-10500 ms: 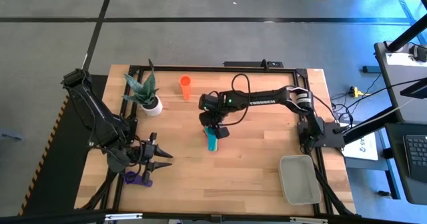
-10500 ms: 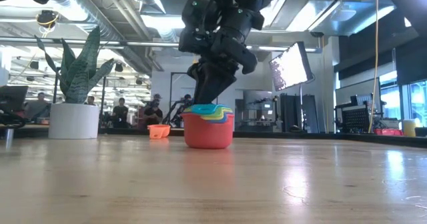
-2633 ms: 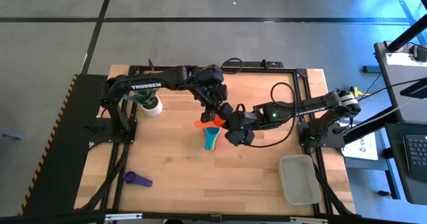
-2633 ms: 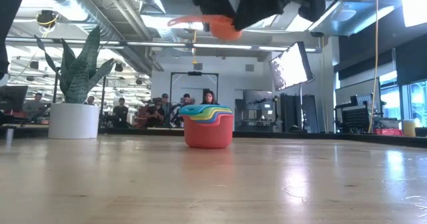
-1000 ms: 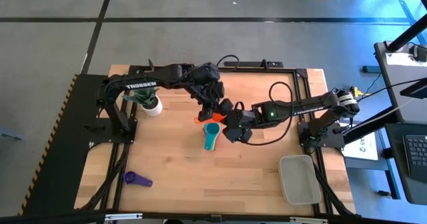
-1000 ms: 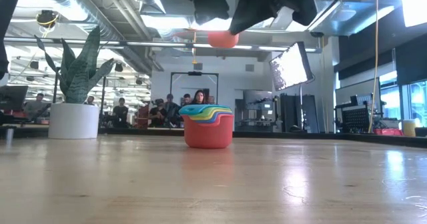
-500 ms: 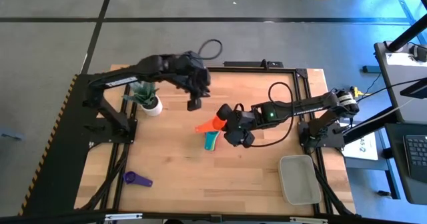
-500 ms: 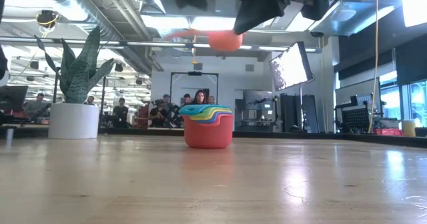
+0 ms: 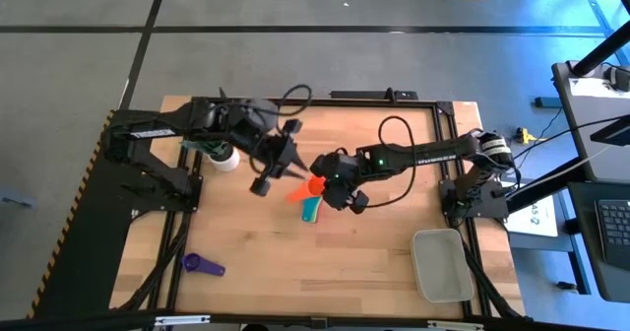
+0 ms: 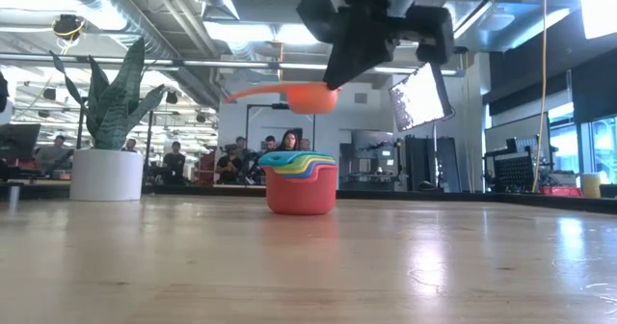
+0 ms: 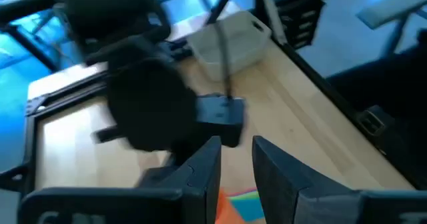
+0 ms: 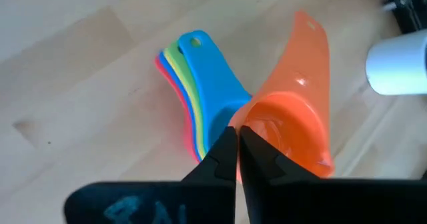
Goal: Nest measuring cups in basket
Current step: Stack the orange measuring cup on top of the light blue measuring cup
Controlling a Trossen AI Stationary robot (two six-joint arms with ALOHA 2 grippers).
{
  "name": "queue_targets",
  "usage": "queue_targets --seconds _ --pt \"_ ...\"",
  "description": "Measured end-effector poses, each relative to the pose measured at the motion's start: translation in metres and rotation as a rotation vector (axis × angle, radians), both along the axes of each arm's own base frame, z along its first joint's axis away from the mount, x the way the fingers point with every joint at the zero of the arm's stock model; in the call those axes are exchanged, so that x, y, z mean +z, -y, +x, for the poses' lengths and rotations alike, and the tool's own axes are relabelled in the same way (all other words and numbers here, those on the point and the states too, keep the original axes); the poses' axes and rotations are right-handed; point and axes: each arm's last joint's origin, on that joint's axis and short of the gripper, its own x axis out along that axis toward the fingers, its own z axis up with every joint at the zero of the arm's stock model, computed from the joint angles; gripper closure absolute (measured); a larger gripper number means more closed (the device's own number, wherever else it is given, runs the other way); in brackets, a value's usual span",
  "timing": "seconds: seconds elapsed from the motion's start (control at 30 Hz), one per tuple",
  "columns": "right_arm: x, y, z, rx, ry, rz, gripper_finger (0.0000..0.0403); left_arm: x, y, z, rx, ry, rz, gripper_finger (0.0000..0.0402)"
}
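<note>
High view: the right gripper [image 9: 320, 179] reaches to the middle of the wooden table [image 9: 394, 242] and holds the orange cup [image 9: 307, 186] in the air, just above the stack of nested cups [image 9: 311, 209] that sits on the wood. The left gripper [image 9: 279, 165] is just beside it, on the side of the white plant pot [image 9: 226, 159], with its fingers spread and nothing between them. A purple cup [image 9: 203, 265] lies alone near the front left corner, well apart from the rest. The basket [image 9: 442, 264] sits at the front right corner, with no cups in it.

Low view: the orange cup [image 10: 302, 96] hangs level above the stack [image 10: 300, 182], clear of it, its handle pointing toward the plant [image 10: 108, 131]. The stack has a red cup outermost, with yellow, green and blue rims showing inside. People [image 10: 228, 160] sit in the room behind.

Left wrist view: the left arm's fingers [image 11: 276, 177] stand apart, holding nothing. The basket [image 11: 227, 44] shows beyond, at the table's edge.

Right wrist view: the right arm's fingers [image 12: 224, 155] are pressed together on the rim of the orange cup [image 12: 290, 127]. Beside it lie the fanned handles of the stack [image 12: 197, 77], blue on top.
</note>
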Motion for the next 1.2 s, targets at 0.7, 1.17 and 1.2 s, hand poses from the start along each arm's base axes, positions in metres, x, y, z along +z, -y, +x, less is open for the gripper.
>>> queue_targets --seconds 0.7,1.17,1.2 --pt "-0.032 0.007 0.020 0.152 -0.024 -0.048 0.0402 0.004 0.017 -0.013 -0.057 0.030 -0.005 0.0323" --pt "-0.048 0.019 0.024 0.090 -0.082 0.008 0.0403 0.002 0.017 -0.014 -0.056 0.002 -0.008 0.0323" --pt "-0.048 0.019 0.023 0.090 -0.090 0.009 0.0403 0.002 0.017 -0.014 -0.055 0.001 -0.009 0.0323"
